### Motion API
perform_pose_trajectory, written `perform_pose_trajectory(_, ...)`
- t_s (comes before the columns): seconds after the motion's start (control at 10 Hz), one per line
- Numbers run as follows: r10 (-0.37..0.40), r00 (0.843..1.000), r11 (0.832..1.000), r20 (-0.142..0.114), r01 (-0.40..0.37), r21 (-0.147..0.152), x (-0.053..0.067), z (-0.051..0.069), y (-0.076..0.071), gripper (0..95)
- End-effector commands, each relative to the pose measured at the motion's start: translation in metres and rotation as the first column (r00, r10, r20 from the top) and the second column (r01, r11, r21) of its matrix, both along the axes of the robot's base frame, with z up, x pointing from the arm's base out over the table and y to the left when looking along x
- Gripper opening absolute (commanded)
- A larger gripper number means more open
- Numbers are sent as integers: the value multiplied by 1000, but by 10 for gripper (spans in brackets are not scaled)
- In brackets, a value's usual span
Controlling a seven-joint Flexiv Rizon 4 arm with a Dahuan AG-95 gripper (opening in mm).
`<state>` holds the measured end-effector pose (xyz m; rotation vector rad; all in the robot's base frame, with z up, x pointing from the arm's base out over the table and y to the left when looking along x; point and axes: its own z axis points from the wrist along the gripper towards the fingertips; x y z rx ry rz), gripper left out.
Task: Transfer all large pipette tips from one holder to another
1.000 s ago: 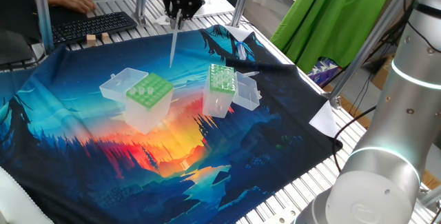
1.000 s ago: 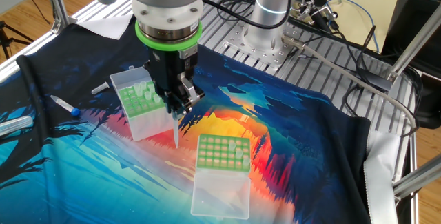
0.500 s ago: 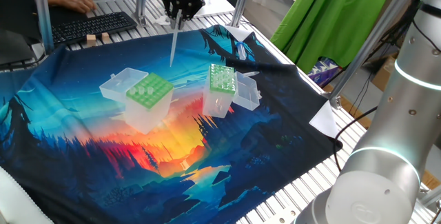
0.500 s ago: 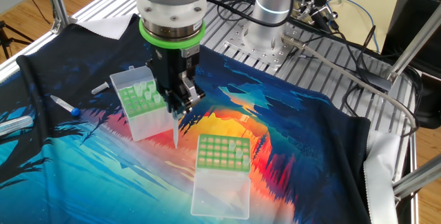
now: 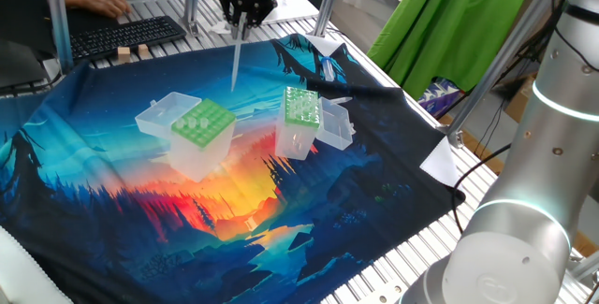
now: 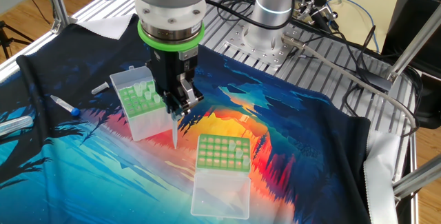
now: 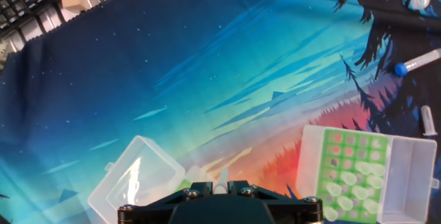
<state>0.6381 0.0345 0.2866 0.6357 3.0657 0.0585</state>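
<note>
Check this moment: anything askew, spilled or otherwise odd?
Nothing spilled or damaged. The fingers hold one tip upright above the cloth, between the two boxes. A few loose tubes lie on the cloth beyond the wide-holed box, apart from the work.

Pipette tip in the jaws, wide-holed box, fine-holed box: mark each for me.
pipette tip [image 5: 235,61], one fixed view, mid shaft.
wide-holed box [image 5: 203,123], one fixed view, light-green top plate.
fine-holed box [image 5: 302,105], one fixed view, green top plate.

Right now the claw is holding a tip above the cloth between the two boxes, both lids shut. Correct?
Not quite: both lids are open. The other fixed view shows the claw holding the tip between the holder and the second box, whose lid lies folded back.
</note>
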Motion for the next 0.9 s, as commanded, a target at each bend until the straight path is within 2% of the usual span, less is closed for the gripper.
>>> perform_pose_trajectory(0.1, 16, 1000, 1000, -25, -16, 4, 2, 1, 0, 0)
perform_pose_trajectory(0.3, 40, 999, 999, -33, -40, 10, -1, 2, -11, 0)
perform_pose_trajectory(0.6, 103, 994, 995, -35, -102, 21, -18, 3, -35, 0)
perform_pose_trajectory(0.7, 109, 993, 994, -35, -108, 21, -20, 3, -37, 0)
perform_pose_trajectory(0.8, 139, 990, 990, -36, -138, 21, -26, 5, -50, 0)
perform_pose_trajectory(0.9, 147, 988, 989, -36, -146, 19, -27, 6, -53, 0)
